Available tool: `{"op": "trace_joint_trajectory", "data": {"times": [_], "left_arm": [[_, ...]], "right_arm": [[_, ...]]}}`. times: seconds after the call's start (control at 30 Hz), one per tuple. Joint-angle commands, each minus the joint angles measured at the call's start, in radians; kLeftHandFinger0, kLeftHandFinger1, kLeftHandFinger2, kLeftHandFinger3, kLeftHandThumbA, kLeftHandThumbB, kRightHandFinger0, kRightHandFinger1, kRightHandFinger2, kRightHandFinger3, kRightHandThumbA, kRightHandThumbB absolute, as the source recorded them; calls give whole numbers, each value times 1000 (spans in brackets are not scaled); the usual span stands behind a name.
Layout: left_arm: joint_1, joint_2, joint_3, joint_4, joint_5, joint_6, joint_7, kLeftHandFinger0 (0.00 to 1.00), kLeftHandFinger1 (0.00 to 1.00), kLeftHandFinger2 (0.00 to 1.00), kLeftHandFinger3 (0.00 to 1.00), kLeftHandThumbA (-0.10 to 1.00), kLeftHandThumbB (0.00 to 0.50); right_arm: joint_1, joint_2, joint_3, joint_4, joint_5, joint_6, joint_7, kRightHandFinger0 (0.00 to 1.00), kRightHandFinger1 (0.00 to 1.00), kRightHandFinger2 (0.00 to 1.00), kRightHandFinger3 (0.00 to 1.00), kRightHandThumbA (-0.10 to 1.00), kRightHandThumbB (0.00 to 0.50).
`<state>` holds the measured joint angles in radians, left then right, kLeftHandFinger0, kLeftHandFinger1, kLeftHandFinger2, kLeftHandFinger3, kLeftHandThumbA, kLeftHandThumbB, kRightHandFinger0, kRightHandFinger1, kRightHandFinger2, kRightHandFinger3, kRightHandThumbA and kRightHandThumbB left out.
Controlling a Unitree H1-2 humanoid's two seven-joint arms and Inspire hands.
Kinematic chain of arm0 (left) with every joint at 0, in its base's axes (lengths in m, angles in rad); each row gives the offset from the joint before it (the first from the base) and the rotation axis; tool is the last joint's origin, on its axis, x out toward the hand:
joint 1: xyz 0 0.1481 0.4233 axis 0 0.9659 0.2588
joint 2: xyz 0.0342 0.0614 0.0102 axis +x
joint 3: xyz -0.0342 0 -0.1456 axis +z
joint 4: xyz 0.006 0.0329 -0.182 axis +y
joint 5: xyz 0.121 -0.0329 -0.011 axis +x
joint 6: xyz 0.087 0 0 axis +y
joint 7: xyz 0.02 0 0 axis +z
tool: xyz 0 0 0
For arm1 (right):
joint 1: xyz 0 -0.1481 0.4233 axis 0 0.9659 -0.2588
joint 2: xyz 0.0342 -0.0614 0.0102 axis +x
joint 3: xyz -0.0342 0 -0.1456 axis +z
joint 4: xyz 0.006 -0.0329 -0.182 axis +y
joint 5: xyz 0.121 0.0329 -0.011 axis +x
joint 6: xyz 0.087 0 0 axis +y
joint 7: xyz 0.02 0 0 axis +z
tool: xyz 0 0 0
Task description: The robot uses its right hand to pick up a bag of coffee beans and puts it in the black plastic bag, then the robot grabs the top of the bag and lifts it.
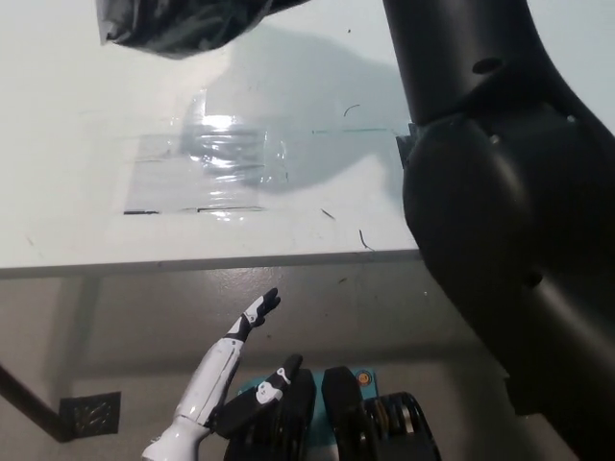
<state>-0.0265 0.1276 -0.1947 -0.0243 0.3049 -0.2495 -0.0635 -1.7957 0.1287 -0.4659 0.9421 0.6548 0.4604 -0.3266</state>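
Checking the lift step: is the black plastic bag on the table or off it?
Off it: the black plastic bag hangs above the table, its shadow beneath. The gripping hand is out of view.

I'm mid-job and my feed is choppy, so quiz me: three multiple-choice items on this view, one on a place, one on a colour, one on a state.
1. Where is the black plastic bag?
A. at the picture's top left, over the table
B. on the floor by the table leg
C. in the left hand

2. What colour is the table?
A. red
B. white
C. dark brown

3. How is the left hand?
A. closed on the bag
B. open, holding nothing
C. pressed flat on the table

Answers: 1 A, the bag shows at the top edge with its shadow on the tabletop. 2 B, the bare top is white. 3 B, it hangs below the table edge, fingers apart.
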Motion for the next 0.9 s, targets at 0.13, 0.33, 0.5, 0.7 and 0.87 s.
{"op": "trace_joint_trajectory", "data": {"times": [0.13, 0.33, 0.5, 0.7, 0.87], "left_arm": [[-21, 10, -8, -31, 0, -47, -7, 984, 1000, 1000, 1000, 708, 117], [-31, 11, -9, -30, -9, -48, -13, 966, 1000, 1000, 1000, 692, 115], [-35, 16, -13, -41, 16, -40, -12, 939, 1000, 1000, 1000, 709, 109], [-38, 15, -13, -43, 0, -35, -19, 923, 989, 1000, 1000, 655, 103], [-39, 11, -19, -48, 19, -21, -20, 927, 995, 1000, 1000, 666, 116]], "right_arm": [[28, 6, 25, 80, -38, -149, 84, 0, 205, 710, 748, -100, 81], [95, 25, 43, 133, -54, -197, 137, 0, 141, 621, 839, -100, 104], [142, 31, 65, 154, -77, -203, 142, 0, 65, 555, 1000, -100, 79], [221, 38, 79, 205, -104, -241, 180, 0, 75, 616, 1000, -100, 87], [293, 22, 145, 296, -184, -263, 188, 0, 150, 698, 968, -100, 88]]}}
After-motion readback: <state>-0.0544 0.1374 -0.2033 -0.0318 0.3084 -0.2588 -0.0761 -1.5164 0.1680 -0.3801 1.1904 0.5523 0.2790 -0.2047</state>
